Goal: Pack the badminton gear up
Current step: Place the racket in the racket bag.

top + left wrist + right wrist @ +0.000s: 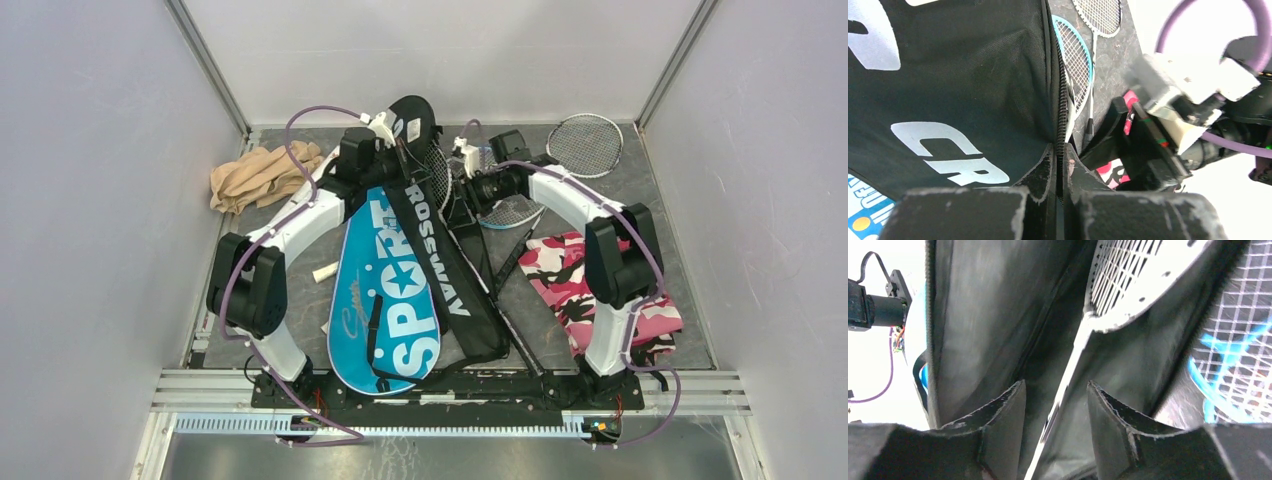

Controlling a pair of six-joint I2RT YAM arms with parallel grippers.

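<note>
The black "CROSSWAY" cover (440,265) lies lengthwise across the blue "SPORT" cover (385,290). My left gripper (398,135) is shut on the black cover's zipper edge (1062,115) and holds its far end lifted open. My right gripper (1055,385) is open inside the cover's mouth, with the pale shaft of a silver racket (1138,285) running between the fingers. A blue racket (1073,55) lies beside the cover, seen through its mesh in the right wrist view (1228,365). Another silver racket (585,145) lies at the far right. No shuttlecock shows.
A tan cloth bundle (260,175) lies at the far left. A pink camouflage cloth (600,290) lies under the right arm. A short white tube (325,272) lies left of the blue cover. Walls close in the table on three sides.
</note>
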